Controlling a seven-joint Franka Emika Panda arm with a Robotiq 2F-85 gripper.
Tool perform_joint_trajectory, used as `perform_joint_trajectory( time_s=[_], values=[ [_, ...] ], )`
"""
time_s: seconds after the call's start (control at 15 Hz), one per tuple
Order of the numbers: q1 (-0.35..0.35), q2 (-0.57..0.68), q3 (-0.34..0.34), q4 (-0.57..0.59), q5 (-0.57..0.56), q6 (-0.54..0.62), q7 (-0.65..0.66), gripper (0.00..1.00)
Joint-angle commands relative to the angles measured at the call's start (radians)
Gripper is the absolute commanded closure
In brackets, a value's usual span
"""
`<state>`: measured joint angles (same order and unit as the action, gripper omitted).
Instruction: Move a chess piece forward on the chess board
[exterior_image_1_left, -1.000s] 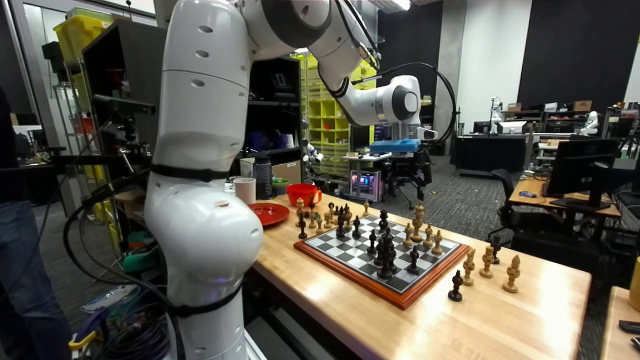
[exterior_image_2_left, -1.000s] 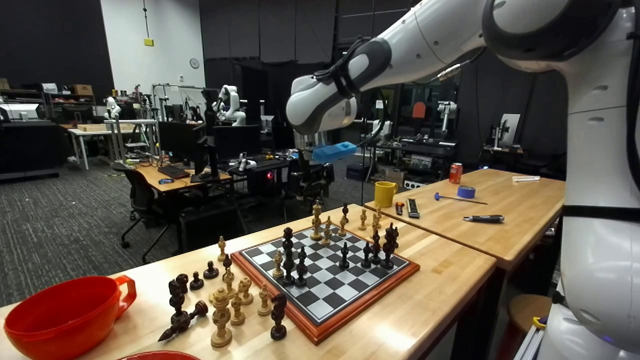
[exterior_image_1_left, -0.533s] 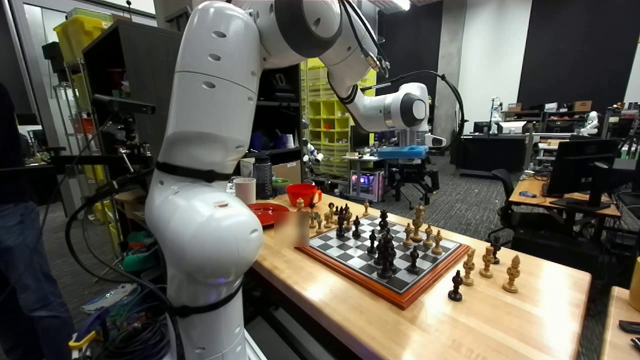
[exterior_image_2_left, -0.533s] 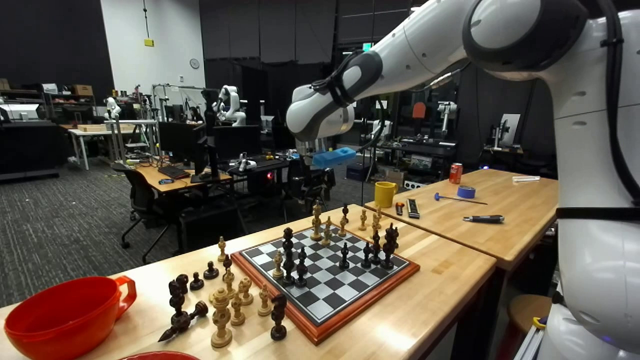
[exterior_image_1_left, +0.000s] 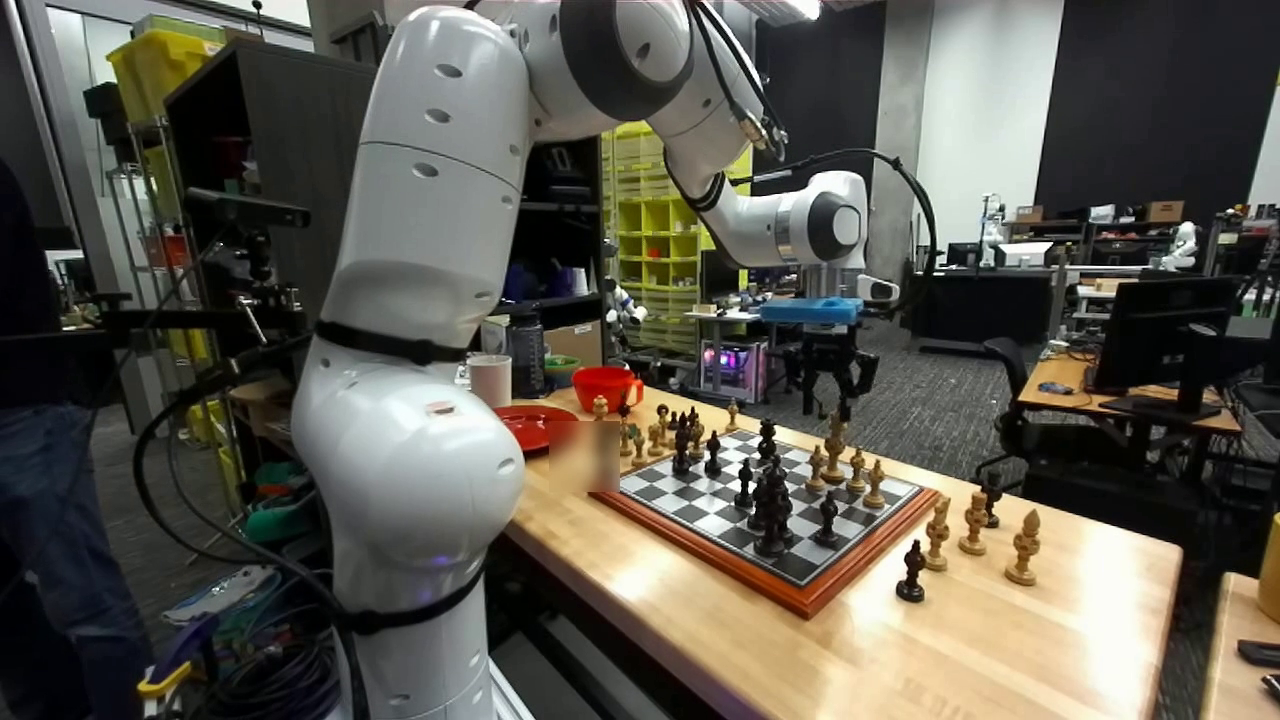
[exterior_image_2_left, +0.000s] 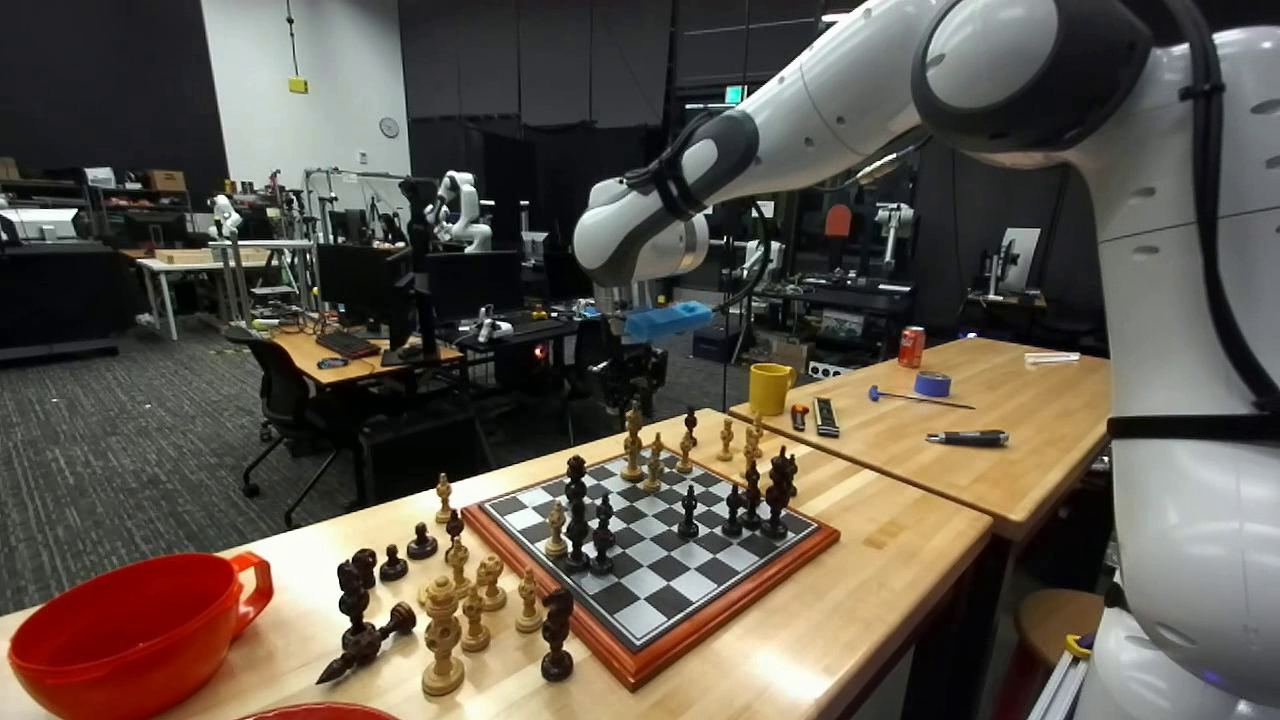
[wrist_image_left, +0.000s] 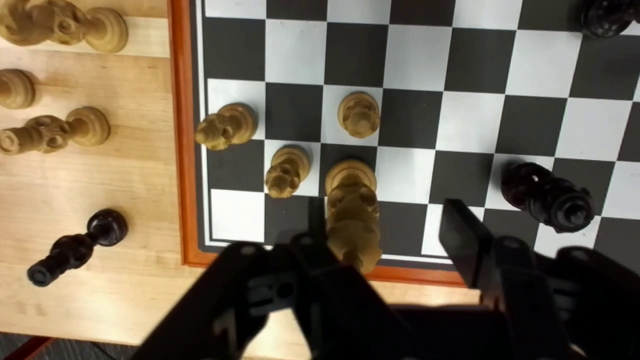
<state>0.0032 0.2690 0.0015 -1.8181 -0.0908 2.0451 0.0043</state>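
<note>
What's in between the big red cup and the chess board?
Light pieces and dark pieces stand between the red cup and the chess board; one dark piece lies tipped over. That shows in an exterior view.

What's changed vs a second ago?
The arm leaned farther out, bringing the tool down toward the tall light piece; the tool's jaws stand apart in the wrist view. No grasp or release is visible. The chess board, other pieces and red cup look unmoved.

A red can (exterior_image_2_left: 911, 346) stands near blue tape (exterior_image_2_left: 932, 385).
</note>
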Motion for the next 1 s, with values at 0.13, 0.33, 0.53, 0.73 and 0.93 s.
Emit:
perform_joint_trajectory(
  time_s=[0.13,0.33,0.53,0.73,0.93],
  values=[
    [0.006,0.003,0.007,0.016,0.011,-0.024,-0.018,0.87],
    [0.012,0.001,0.007,0.019,0.001,-0.024,-0.01,1.0],
    [0.014,0.001,0.004,0.026,-0.007,-0.026,-0.006,1.0],
    [0.013,-0.002,0.004,0.026,-0.008,-0.028,-0.009,1.0],
    [0.014,-0.006,0.006,0.026,-0.007,-0.026,-0.014,0.68]
  ],
)
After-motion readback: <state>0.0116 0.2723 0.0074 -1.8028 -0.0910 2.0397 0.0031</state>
